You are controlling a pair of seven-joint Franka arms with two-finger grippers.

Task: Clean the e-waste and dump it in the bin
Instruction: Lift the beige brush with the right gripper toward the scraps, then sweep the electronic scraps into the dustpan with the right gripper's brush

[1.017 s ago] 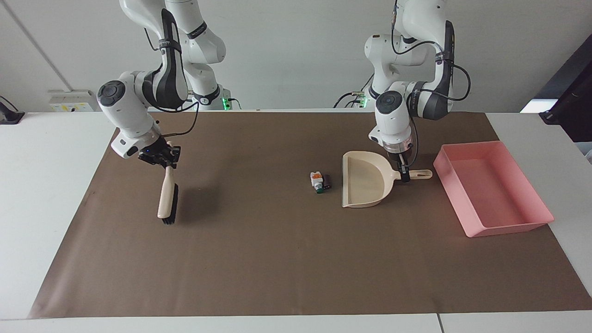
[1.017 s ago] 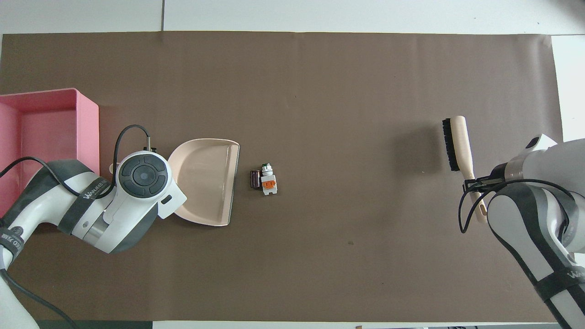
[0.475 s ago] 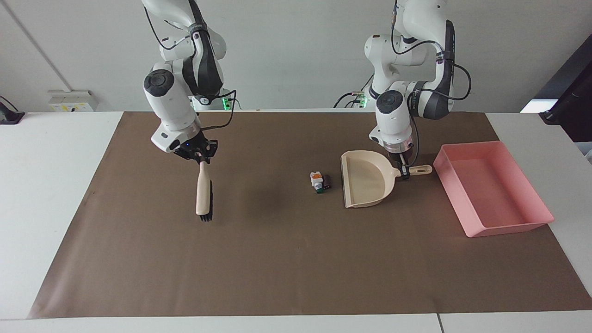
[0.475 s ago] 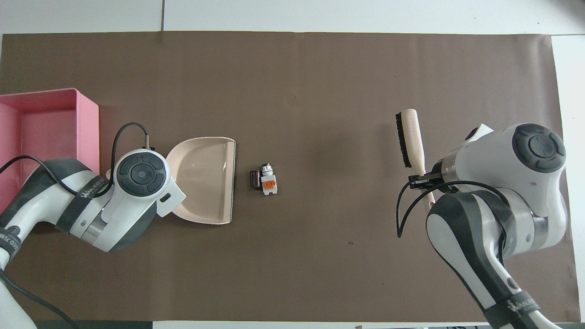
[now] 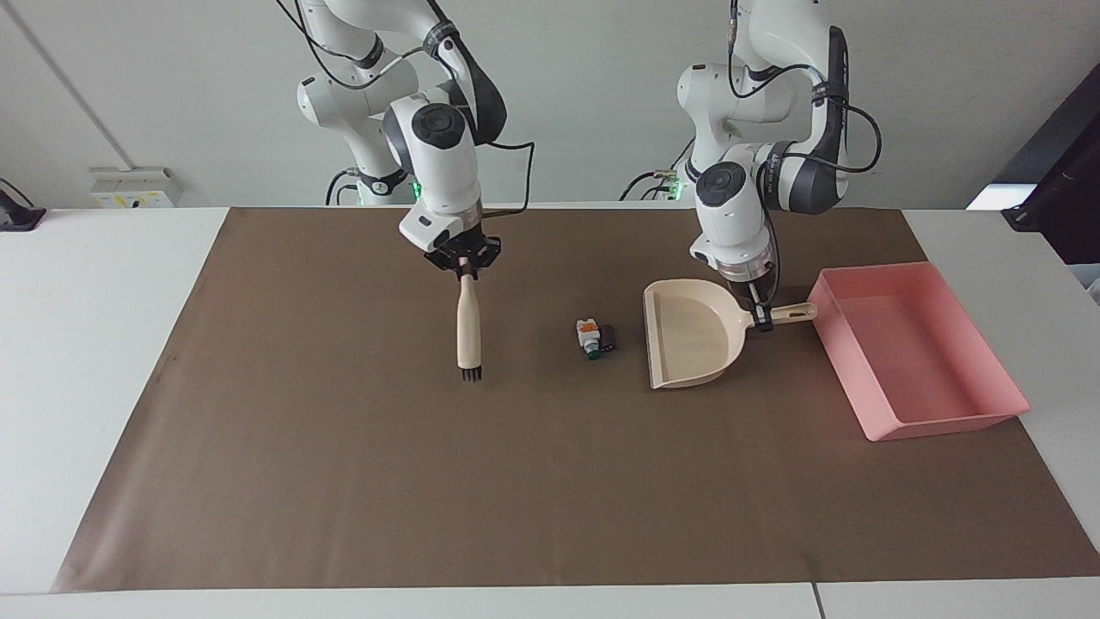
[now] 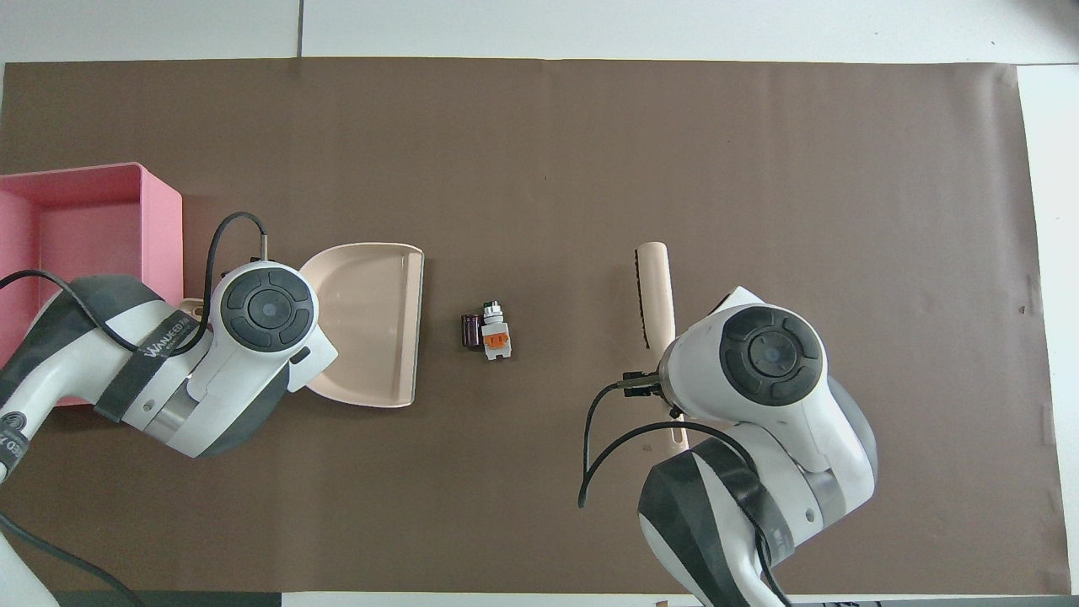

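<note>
The e-waste [image 5: 593, 335] lies on the brown mat: a small white part with orange and green bits and a dark cylinder touching it [image 6: 489, 330]. My right gripper [image 5: 465, 268] is shut on the handle of a beige brush [image 5: 468, 331], which hangs bristles down over the mat beside the e-waste, toward the right arm's end [image 6: 656, 291]. My left gripper [image 5: 760, 322] is shut on the handle of the beige dustpan [image 5: 692, 335], whose open mouth faces the e-waste [image 6: 371, 324]. The pink bin [image 5: 915, 348] stands beside the dustpan at the left arm's end [image 6: 93, 219].
A brown mat [image 5: 550, 481] covers most of the white table. In the overhead view both wrists hide their own fingertips. A dark object [image 5: 1057, 189] sits off the table past the bin.
My right arm has carried the brush across the mat from its own end toward the e-waste. The left gripper has closed on the dustpan's handle and shifted the pan slightly toward the bin.
</note>
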